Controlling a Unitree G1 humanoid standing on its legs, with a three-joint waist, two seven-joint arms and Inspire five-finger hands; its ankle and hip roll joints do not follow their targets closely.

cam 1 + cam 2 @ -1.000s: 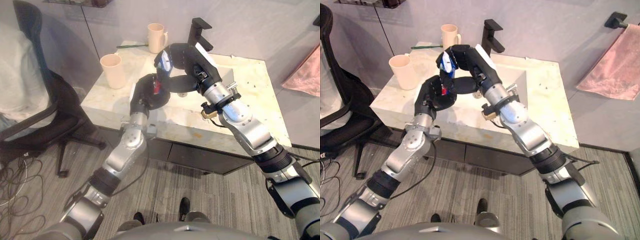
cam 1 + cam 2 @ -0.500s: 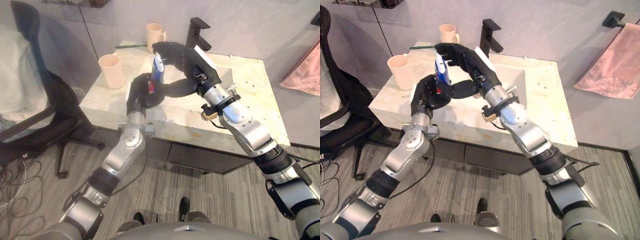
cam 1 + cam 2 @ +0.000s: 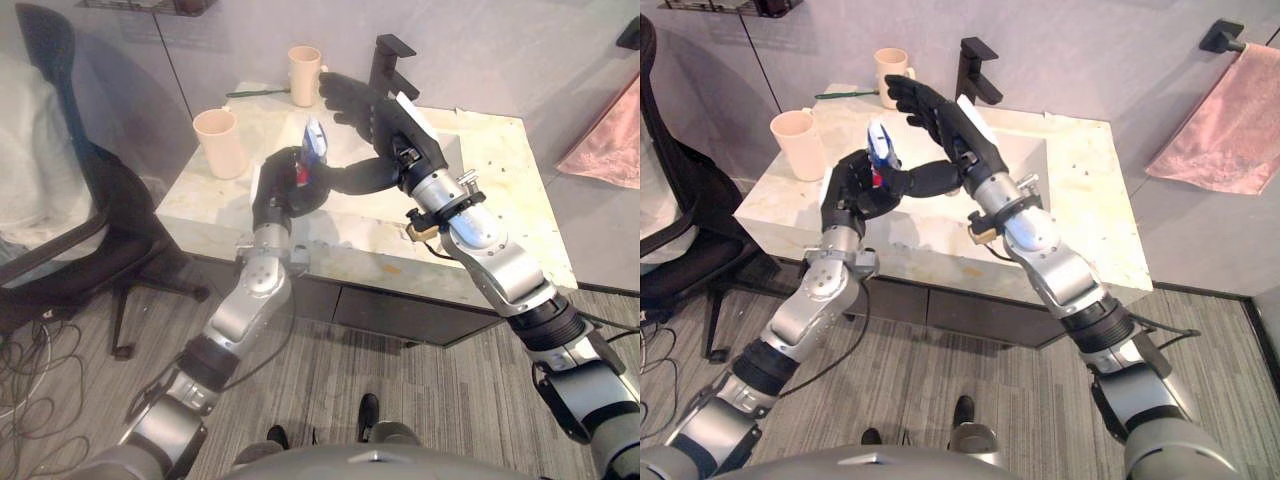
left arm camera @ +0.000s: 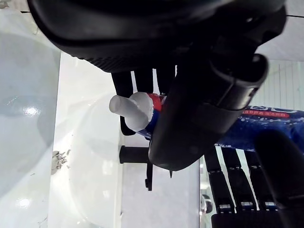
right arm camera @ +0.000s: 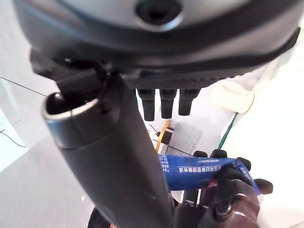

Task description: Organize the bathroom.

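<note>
Right hand (image 3: 940,115) let go of the toothpaste tube (image 3: 880,150) and lifted off it, fingers now straight and spread just above. Left hand (image 3: 855,190) has the tube clamped upright in its curled fingers.

Both arms reach forward and meet over the near left part of the bench (image 3: 480,190). Left arm rises from lower left, forearm steep, wrist bent; left hand (image 3: 855,190) is clenched, its fingers (image 5: 223,154) and thumb wrapped round a blue tube (image 3: 880,148) held nearly upright. Right arm comes in from lower right, elbow low, forearm angled up and leftward. Right hand (image 3: 940,115) is spread flat above and just behind the left hand, fingers straight, holding nothing.
</note>
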